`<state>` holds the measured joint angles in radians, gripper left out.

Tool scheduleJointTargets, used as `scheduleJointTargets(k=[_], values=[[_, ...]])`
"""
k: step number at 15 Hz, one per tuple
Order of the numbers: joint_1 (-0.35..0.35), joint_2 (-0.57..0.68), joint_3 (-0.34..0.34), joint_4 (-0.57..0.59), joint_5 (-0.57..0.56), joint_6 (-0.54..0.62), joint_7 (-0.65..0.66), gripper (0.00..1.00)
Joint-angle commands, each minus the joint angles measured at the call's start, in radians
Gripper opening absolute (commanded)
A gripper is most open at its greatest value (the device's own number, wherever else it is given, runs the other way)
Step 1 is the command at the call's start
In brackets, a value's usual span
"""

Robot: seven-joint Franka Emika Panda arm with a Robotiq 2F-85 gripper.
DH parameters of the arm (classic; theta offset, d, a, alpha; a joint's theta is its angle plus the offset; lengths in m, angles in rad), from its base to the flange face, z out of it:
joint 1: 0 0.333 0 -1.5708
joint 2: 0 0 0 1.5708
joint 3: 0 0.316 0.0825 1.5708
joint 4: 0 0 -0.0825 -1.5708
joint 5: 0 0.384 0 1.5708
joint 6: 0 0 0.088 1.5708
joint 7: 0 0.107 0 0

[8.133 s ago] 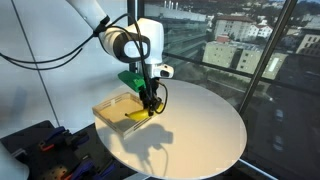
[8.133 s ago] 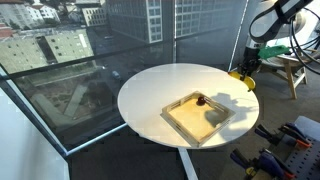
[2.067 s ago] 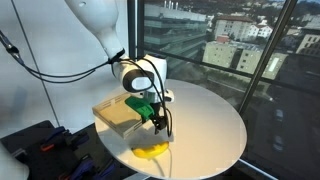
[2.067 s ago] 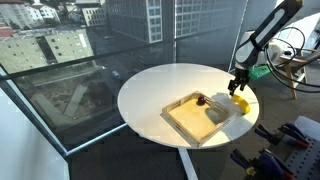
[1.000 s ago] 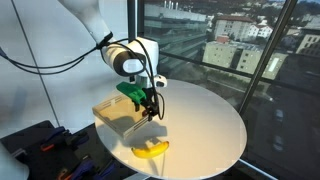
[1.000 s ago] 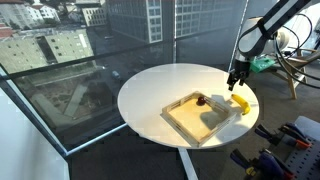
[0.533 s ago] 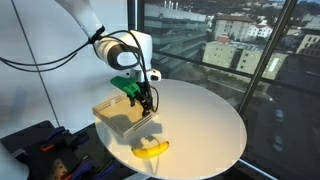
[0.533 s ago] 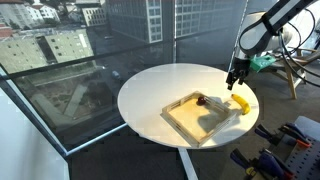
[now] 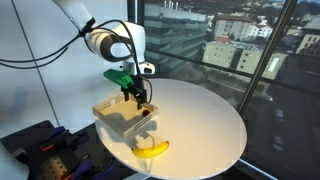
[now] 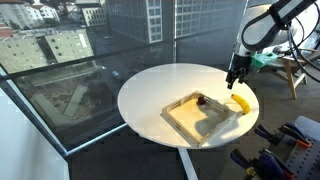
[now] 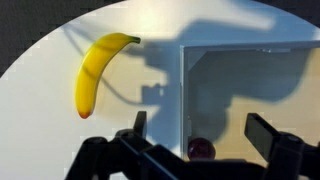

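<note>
– Yellow banana (image 9: 152, 148): where is it from your side?
– Flat on the white counter (image 9: 205, 122), close to the rim, just beside the tray (image 9: 115, 122). It's outside the tray, with a gap between them.
– Pincer (image 9: 138, 99)?
– Hanging above the tray, at the side nearest the banana, clear of both. Fingers (image 11: 139, 124) are spread wide in the wrist view. Nothing gripped, it's empty.
– What's in the tray?
– One small dark red ball (image 11: 201, 149), close to the wall at the corner farther from the banana. Wrist view puts it right below the gap between the fingers. The ball (image 10: 201, 99) shows in an exterior view too, but it's too small to say what it is.
– Banana orientation?
– In the wrist view the banana (image 11: 95, 70) lies roughly alongside the tray's outer wall, on bare counter. Ends are clear enough to tell stem from tip.
– Shadows?
– The arm's shadow falls across the tray floor and the counter next to the banana.
</note>
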<state>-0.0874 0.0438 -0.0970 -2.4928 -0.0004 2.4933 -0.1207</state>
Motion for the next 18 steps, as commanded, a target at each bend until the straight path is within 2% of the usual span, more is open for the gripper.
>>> scheduleJointTargets(k=[1,18], values=[[0.010,-0.083,0.011,-0.038,-0.032,-0.043,0.046,1.00],[0.063,-0.293,0.089,-0.110,-0.025,-0.146,0.088,1.00]])
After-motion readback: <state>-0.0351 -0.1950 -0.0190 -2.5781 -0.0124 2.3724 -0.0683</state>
